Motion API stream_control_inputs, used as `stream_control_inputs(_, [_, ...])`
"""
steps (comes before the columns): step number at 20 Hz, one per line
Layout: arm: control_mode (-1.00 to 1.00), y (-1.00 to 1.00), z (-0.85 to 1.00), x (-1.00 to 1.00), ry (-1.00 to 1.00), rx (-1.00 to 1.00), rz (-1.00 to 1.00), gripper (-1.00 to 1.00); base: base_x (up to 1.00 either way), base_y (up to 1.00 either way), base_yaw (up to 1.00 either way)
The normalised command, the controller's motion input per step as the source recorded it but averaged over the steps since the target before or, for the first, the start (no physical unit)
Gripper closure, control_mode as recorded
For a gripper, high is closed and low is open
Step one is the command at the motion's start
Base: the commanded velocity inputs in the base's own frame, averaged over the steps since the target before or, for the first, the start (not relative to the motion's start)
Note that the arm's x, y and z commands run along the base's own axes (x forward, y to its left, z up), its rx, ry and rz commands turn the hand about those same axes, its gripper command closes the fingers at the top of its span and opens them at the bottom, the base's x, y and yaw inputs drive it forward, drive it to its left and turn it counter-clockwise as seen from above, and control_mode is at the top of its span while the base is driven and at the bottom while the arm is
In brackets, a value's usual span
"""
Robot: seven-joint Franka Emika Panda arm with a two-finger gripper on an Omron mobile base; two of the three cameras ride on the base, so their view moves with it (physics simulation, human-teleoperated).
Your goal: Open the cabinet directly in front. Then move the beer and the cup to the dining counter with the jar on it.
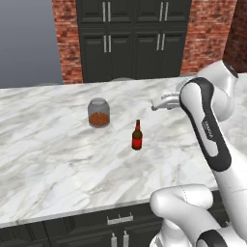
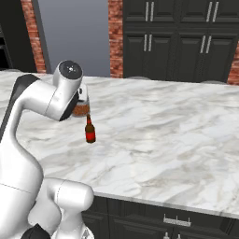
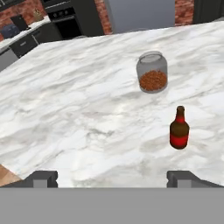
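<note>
The beer (image 1: 137, 137) (image 2: 90, 132) (image 3: 179, 131), a dark brown bottle with a red label, stands upright on the dining counter (image 1: 58, 154) (image 2: 163, 140) (image 3: 78, 109). The jar (image 1: 98, 113) (image 3: 152, 74) with reddish-brown contents stands a little behind it and to its left. My gripper (image 1: 164, 102) (image 3: 113, 179) hovers above the marble to the right of the bottle, open and holding nothing. Both fingertips (image 3: 43, 177) stand wide apart in the hand view. In the right base view my arm's elbow covers most of the jar. The cup and the cabinet are out of view.
Tall black floor-standing cabinets (image 1: 132, 43) (image 2: 177, 42) and a red-brick wall (image 1: 67, 43) stand beyond the counter's far edge. Black base cabinets (image 1: 120, 219) sit under the near edge. The hand view shows a distant oven (image 3: 65, 22) and worktop.
</note>
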Motion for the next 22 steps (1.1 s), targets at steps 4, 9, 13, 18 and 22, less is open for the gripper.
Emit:
stream_control_inputs(4, [-1.00,0.03,0.04,-1.00,-0.60,-0.10,0.01,-1.00,0.00,0.00,0.00])
stream_control_inputs(9, [-1.00,0.05,0.19,-0.64,-0.66,-0.10,0.01,-1.00,0.00,0.00,0.00])
stream_control_inputs(13, [-1.00,0.03,0.00,-0.22,0.00,0.00,0.00,-1.00,0.00,0.00,0.00])
stream_control_inputs(18, [1.00,0.00,0.00,0.00,0.00,0.00,0.00,-1.00,-1.00,0.10,0.46])
stream_control_inputs(22, [1.00,0.00,0.00,0.00,0.00,0.00,0.00,-1.00,-0.63,0.00,0.87])
